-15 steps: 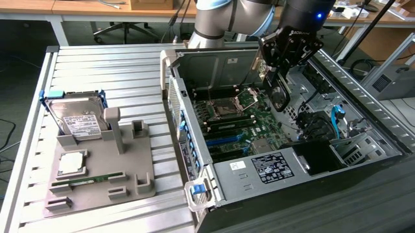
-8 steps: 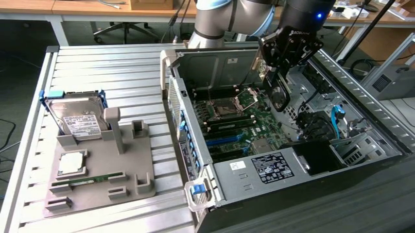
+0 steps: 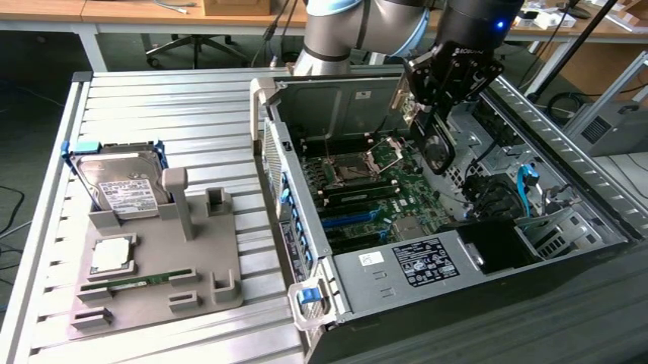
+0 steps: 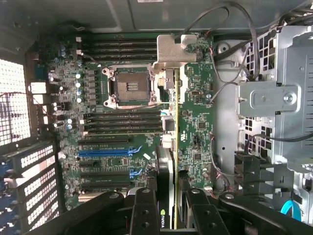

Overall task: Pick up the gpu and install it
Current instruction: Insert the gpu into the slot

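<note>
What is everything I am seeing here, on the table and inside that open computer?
computer case: one, black and silver, open, exterior view's right
motherboard: one, green, inside the case
gpu: one, dark with silver bracket, held above the motherboard
table: one, grey slatted metal, under tray and case
tray: one, grey, exterior view's left
hard drive: one, silver, white label, in the tray
processor chip: one, silver, in the tray
memory stick: one, green, in the tray
robot arm: one, silver-grey, over the case
end effector: one, black, closed on the gpu
</note>
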{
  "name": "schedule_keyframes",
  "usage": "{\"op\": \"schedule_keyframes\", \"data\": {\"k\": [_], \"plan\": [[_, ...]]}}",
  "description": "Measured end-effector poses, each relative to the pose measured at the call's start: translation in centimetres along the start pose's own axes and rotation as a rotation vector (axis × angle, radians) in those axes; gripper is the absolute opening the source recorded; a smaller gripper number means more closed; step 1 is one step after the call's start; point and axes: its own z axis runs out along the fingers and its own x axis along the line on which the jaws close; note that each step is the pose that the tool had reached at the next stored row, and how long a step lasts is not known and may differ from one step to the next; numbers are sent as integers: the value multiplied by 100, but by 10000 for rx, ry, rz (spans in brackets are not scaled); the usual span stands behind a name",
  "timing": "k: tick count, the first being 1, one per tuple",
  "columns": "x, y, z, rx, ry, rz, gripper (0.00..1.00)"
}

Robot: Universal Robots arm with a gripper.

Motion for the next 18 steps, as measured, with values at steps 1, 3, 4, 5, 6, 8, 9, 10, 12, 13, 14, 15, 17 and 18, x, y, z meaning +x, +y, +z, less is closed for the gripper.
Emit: {"op": "schedule_keyframes", "data": {"k": [1,3,4,5,6,8,9,10,12,13,14,15,17,18], "plan": [[0,0,0,-3,-3,-92,27],[0,0,0,-7,-10,-269,27],[0,0,0,-10,-14,-345,27],[0,0,0,-13,-18,-450,27],[0,0,0,-15,-22,-556,27],[0,0,0,-22,-30,-755,27],[0,0,0,-24,-34,-838,27],[0,0,0,-28,-38,-949,27],[0,0,0,-33,-46,-1134,27],[0,0,0,-35,-48,-1189,27],[0,0,0,-35,-50,-1237,27],[0,0,0,-39,-53,-1315,27],[-1,0,0,-42,-60,-1463,27],[-1,0,0,-45,-63,-1558,27]]}}
